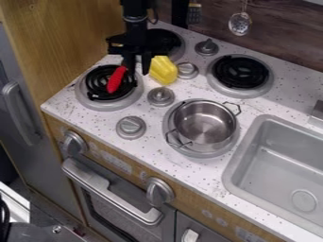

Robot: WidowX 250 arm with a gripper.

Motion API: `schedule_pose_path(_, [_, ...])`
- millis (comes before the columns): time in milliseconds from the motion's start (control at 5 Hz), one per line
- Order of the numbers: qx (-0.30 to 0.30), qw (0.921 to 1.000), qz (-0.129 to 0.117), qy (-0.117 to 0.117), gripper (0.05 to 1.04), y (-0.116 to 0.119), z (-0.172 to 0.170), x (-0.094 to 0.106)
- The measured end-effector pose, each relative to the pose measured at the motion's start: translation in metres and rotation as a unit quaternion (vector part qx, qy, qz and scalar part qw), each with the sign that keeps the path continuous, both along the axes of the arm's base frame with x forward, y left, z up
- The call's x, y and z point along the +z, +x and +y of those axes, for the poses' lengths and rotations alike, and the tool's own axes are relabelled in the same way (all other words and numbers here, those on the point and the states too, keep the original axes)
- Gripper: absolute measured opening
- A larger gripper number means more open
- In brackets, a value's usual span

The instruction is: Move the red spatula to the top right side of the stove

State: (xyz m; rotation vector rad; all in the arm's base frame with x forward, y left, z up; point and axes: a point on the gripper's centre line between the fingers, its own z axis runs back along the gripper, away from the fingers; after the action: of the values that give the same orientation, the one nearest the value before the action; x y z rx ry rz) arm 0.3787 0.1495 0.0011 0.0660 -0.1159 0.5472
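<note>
Cam view: gripper (pixel 137 71) hangs at the upper R edge of the lower-L burner (pixel 129 101); fingers stand apart w/ a narrow gap btwn tips; grip on any obj cannot be confirmed; red spatula (pixel 116 79) slants over the black coil of that burner, upper end near one fingertip, contact unclear; yellow plastic piece (pixel 163 69) just R of gripper, beside a ctrl knob (pixel 187 70); two-handled steel pot (pixel 203 124) upright on lower-R burner; sink basin (pixel 277 160) R of pot; slotted spoon (pixel 240 23) hangs at rear wall
</note>
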Motion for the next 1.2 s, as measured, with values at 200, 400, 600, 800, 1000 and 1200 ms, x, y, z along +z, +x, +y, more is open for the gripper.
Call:
schedule_pose_path(200, [0.014, 0.9996, 0.019, 0.016, 0.770, -0.005, 0.029, -0.018])
schedule_pose_path(400, [0.013, 0.9991, 0.035, 0.020, 0.991, -0.005, 0.038, -0.028])
schedule_pose_path(600, [0.008, 0.9983, 0.055, 0.018, 0.999, -0.005, 0.040, -0.041])
schedule_pose_path(800, [0.015, 0.9979, 0.063, 0.012, 0.948, -0.003, 0.044, -0.044])
schedule_pose_path(1000, [0.022, 0.9977, 0.064, 0.002, 0.677, -0.002, 0.045, -0.046])
schedule_pose_path(1200, [0.019, 0.9977, 0.065, -0.001, 0.438, -0.002, 0.044, -0.047])
